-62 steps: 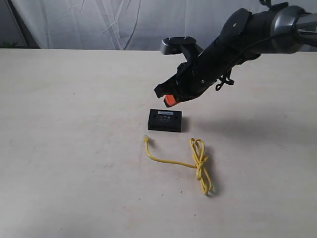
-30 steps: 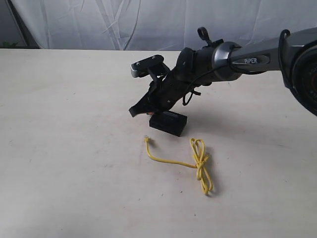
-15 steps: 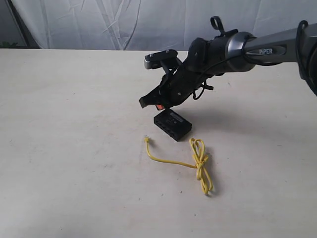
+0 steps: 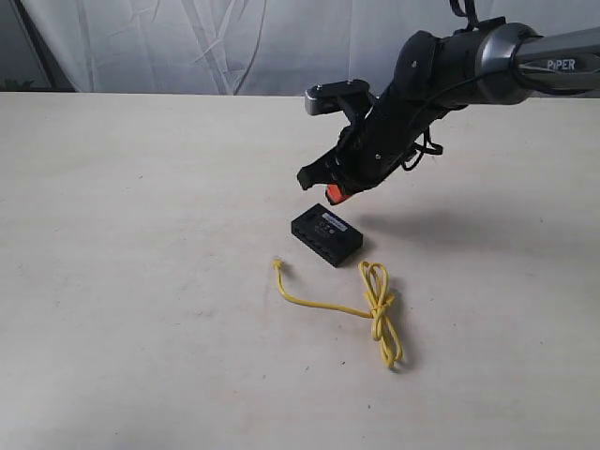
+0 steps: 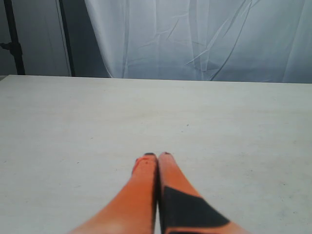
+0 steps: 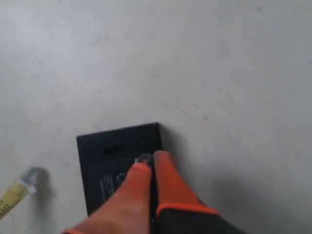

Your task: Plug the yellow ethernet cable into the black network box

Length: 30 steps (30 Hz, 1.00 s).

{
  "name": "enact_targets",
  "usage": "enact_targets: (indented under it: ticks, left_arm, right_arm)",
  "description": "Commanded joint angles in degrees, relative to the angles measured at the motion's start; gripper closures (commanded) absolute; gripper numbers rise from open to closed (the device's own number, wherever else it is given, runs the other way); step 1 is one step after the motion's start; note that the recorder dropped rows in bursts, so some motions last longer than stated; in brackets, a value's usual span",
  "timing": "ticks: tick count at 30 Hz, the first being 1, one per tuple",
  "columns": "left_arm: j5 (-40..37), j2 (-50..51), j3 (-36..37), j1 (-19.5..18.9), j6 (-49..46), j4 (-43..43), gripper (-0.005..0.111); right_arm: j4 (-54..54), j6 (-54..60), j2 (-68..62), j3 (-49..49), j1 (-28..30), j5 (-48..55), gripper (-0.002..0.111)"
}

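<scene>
The black network box [image 4: 326,236] lies flat on the table, turned at an angle, its label facing up. In the right wrist view the black network box [image 6: 114,161] sits under the orange fingers. My right gripper [image 4: 330,192] hangs just above and behind the box, shut with nothing in it; in its own view the right gripper [image 6: 147,161] has its fingers pressed together. The yellow ethernet cable [image 4: 375,305] lies in front of the box, knotted mid-length, one clear plug [image 4: 277,264] near the box. That plug [image 6: 32,177] shows in the right wrist view. My left gripper [image 5: 157,157] is shut over bare table.
A white curtain [image 4: 262,42] hangs behind the table's far edge. The pale table [image 4: 141,281] stretches wide to the left of the box and cable.
My right gripper came down against the box and turned it to an angle, shifting it slightly right. It has since lifted and drawn back to the right, above the box.
</scene>
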<state>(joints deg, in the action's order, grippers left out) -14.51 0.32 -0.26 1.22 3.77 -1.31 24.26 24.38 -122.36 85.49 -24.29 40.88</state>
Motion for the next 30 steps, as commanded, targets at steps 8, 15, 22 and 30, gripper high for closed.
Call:
enact_targets:
  ticks: [8,15,22,30]
  left_arm:
    - [0.8,-0.3,0.3,0.0,0.0,0.0,0.107]
    - [0.8,-0.3,0.3,0.0,0.0,0.0,0.107]
    - [0.8,-0.3,0.3,0.0,0.0,-0.5,0.107]
    - [0.8,-0.3,0.3,0.0,0.0,-0.7,0.107]
  right_arm:
    - [-0.6,0.1,-1.2,-0.7,0.2,5.5,0.109]
    - [-0.7,0.1,-0.5,-0.7,0.2,5.4,0.109]
    - [1.3,0.1,0.7,-0.7,0.2,5.7,0.109]
    - [1.3,0.1,-3.0,-0.7,-2.0,4.1,0.109]
